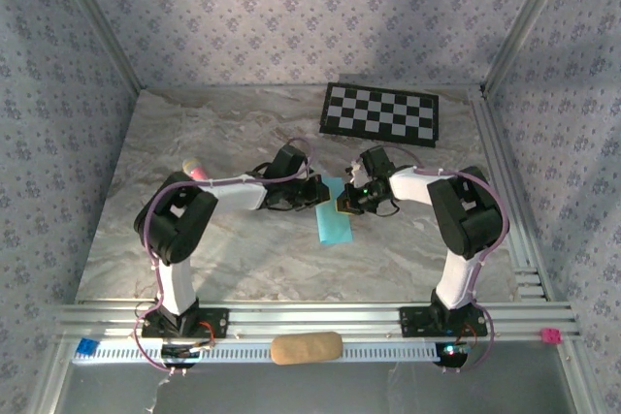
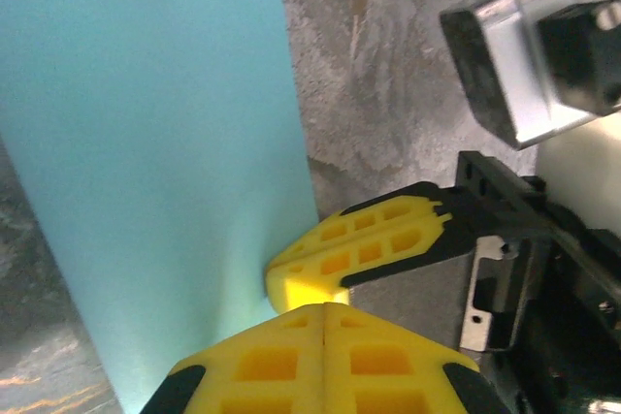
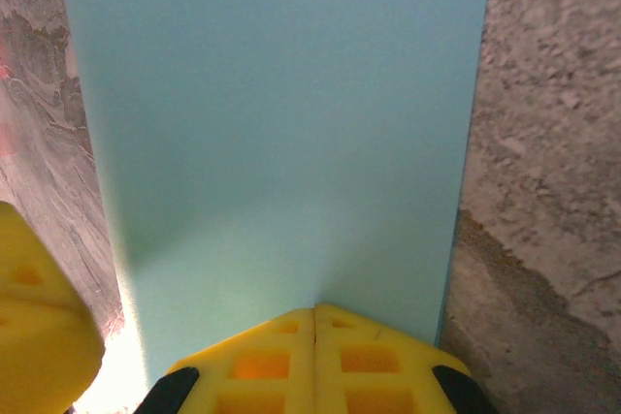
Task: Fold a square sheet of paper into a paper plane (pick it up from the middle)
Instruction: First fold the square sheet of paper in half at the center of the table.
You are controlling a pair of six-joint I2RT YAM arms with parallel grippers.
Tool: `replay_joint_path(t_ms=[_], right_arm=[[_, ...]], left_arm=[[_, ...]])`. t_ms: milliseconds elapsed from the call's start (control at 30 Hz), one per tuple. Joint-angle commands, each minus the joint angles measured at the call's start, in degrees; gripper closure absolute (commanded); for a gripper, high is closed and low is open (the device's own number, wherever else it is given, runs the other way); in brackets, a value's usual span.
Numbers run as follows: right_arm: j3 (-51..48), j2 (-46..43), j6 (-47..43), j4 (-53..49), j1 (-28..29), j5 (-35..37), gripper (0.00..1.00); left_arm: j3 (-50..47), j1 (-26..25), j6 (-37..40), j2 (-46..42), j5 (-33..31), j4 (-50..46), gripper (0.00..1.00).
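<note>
1. Square sheet of paper lies flat on the marble table, at mid-table between the two arms. Both grippers meet at its far half.
2. Around it you have a black-and-white checkerboard mat well apart at the back, a pink marker off to the left by the left arm's elbow, and a tan oblong pad on the rail at the near edge. None of these touches the sheet.
3. What crowds the sheet is the arms themselves. The left gripper comes in from the left and the right gripper from the right.
4. In the left wrist view, the right gripper's yellow fingers sit just beside the left tips, reaching in over the paper's edge. The right wrist's camera block hangs above bare table.
5. In the right wrist view, one left finger pokes in at the lower left corner, beside the sheet.
6. Both pairs of jaws are closed, finger against finger, with only a thin seam between them. The left tips are set at the sheet's margin, the right tips well inside it (you cannot tell whether any paper is nipped in either seam).
7. The paper is light blue, smooth and matte. From above it reads as an oblong, longer than wide and slightly slanted, far smaller than the mat. Its long edges look straight and its face shows no wrinkle.
</note>
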Motion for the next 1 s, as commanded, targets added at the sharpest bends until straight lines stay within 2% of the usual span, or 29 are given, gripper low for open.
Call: replay_joint_path(t_ms=[0,200,400,567,767,900,967], right_arm=[[-2.19,3.0,0.0,-5.12,-0.33,8.62,1.0],[-2.91,3.15,0.31,-4.42,-0.33,8.62,1.0],[-4.07,3.14,0.91,-3.42,-0.24,8.91,1.0],[-4.4,2.93,1.33,-2.96,-0.24,8.96,1.0],[-4.52,2.77,1.55,-2.94,-0.15,9.17,1.0],[-4.38,2.96,1.46,-2.98,-0.13,9.09,1.0],[-4.45,2.86,1.46,-3.08,-0.06,9.22,1.0]], left_arm=[[-2.2,-0.08,1.78,1.22,-1.09,0.78,1.0],[-4.64,0.04,3.34,3.42,-2.63,1.65,1.0],[-5.29,0.48,5.87,2.67,-7.96,-3.79,1.0],[-3.5,0.22,4.82,-0.05,-5.04,-3.76,0.98],[-2.01,-1.59,-1.19,-3.14,-1.14,-1.25,0.94],[-2.57,-2.86,-4.43,-1.31,1.94,2.87,0.94],[-3.29,-3.22,-4.9,-0.62,1.4,2.59,0.95]])
